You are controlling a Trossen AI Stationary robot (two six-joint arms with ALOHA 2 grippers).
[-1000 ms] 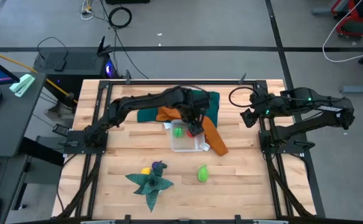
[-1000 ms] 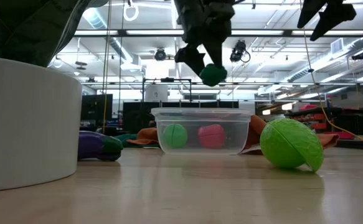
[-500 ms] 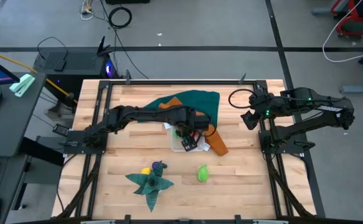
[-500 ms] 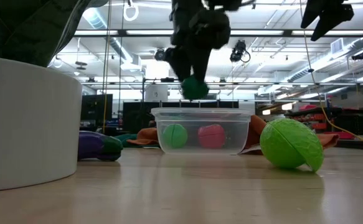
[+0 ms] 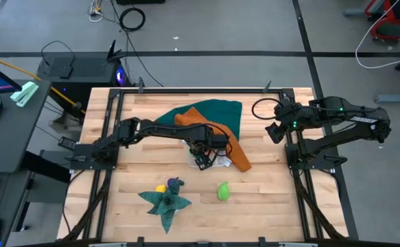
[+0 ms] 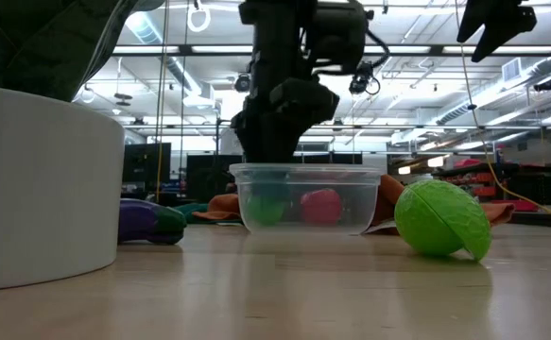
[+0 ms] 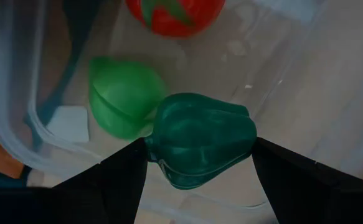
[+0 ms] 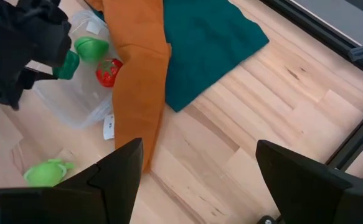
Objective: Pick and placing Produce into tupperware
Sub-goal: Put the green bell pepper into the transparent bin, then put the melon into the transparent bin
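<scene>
My left gripper reaches down into the clear tupperware at mid-table and is shut on a dark green toy pepper. A light green piece and a red piece lie on the tupperware's floor. On the table's near part lie a light green piece, a yellow one and a purple one. My right gripper waits open above the table's right far part. My left gripper pinches the dark green pepper between its two fingers, one on each side of it. The fingers come from above, pointing down. The pepper sits inside the tupperware's rim, beside the light green piece; whether it touches the floor I cannot tell.
A teal cloth and a long orange cloth lie at the tupperware's far and right sides. A star-shaped dark green potted plant stands near the yellow and purple pieces. In the low view a large white object stands close on the left.
My left gripper, still shut on the dark green pepper, has moved toward the table's near and left edges and down. It went from above the tupperware's far right corner to down inside its rim. The tupperware and the pieces in it have stayed put.
</scene>
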